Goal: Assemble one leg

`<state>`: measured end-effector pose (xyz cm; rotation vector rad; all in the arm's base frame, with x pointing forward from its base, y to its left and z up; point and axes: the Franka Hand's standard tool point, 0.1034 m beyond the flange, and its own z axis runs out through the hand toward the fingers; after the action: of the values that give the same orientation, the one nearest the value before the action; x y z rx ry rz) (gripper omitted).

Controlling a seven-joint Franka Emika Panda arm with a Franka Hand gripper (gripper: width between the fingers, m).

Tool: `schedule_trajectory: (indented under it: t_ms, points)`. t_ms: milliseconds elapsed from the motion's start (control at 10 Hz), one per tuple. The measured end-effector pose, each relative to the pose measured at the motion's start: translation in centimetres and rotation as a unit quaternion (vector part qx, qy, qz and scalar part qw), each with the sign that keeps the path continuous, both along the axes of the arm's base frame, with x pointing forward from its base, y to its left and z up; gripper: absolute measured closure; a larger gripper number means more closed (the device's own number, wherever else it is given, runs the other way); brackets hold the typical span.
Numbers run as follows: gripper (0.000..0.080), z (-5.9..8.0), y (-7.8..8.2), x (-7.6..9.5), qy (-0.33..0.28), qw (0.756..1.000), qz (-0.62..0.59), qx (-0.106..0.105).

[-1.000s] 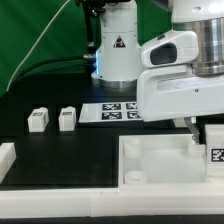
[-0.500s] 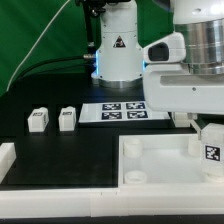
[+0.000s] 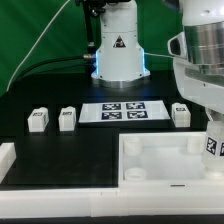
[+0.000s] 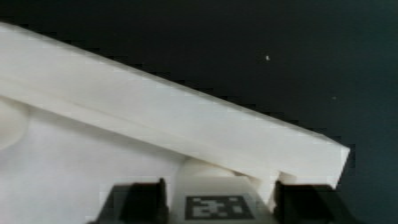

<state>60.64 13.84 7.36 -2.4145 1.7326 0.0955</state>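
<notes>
A small white leg (image 4: 217, 203) with a black-and-white tag stands between my gripper (image 4: 217, 200) fingers (image 4: 135, 200), which press its two sides. In the exterior view my gripper (image 3: 213, 138) is at the far right edge, holding that leg (image 3: 213, 149) over the right corner of the large white panel (image 3: 160, 168). The panel's raised rim (image 4: 196, 110) shows in the wrist view just beyond the leg. Three more legs stand on the black table: two on the exterior view's left (image 3: 38, 120) (image 3: 67, 119) and one behind the panel (image 3: 181, 114).
The marker board (image 3: 122, 112) lies flat in the middle, in front of the robot base (image 3: 119, 55). A low white border (image 3: 8, 158) runs along the table's left and front edges. A green backdrop stands behind.
The arm has shifted toward the exterior view's right and sits over the leg at the panel's right corner. This uncovered the leg standing behind the panel. The two left legs have not moved.
</notes>
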Motion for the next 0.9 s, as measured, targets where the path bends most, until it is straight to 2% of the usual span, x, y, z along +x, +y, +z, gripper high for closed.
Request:
schedule_trajectory:
  t_ms: [300,400,500,700,900]
  points:
    - [0.0496,0.00,0.03,0.00,0.000,1.000,0.002,0.001]
    - [0.0320,0.00,0.08,-0.01,-0.001,1.000,0.002,0.001]
    - [0.0189,0.00,0.19,0.01,-0.003,1.000,0.003,0.001]
    - [0.0162,0.00,0.17,0.06,-0.011,0.999,0.038,-0.002]
    - [0.0152,0.00,0.15,0.06,-0.026,0.992,0.127,-0.007]
